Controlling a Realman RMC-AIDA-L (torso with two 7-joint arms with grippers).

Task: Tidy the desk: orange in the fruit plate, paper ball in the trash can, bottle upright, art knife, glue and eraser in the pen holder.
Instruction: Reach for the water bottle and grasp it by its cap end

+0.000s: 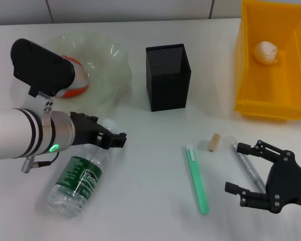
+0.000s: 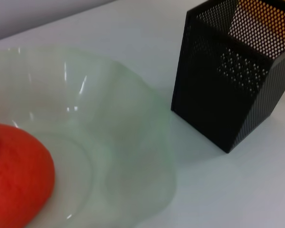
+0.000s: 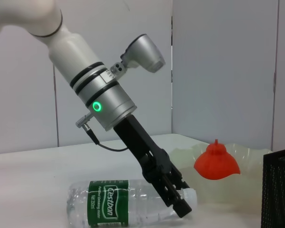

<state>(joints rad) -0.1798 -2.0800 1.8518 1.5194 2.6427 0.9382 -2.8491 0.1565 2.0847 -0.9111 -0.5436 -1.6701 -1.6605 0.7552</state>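
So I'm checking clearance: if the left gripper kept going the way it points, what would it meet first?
Probably the bottle: the left gripper angles down at its neck end. Contact can't be confirmed.

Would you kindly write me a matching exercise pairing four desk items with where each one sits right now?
Things:
1. orange
2. paper ball
3. bottle
4. eraser

Places:
A. lying on its side under the left gripper
B. inside the yellow bin
C. on the bare desk beside the green art knife
D. in the clear fruit plate

Pairs: 1-D, 2-B, 3-A, 4-C
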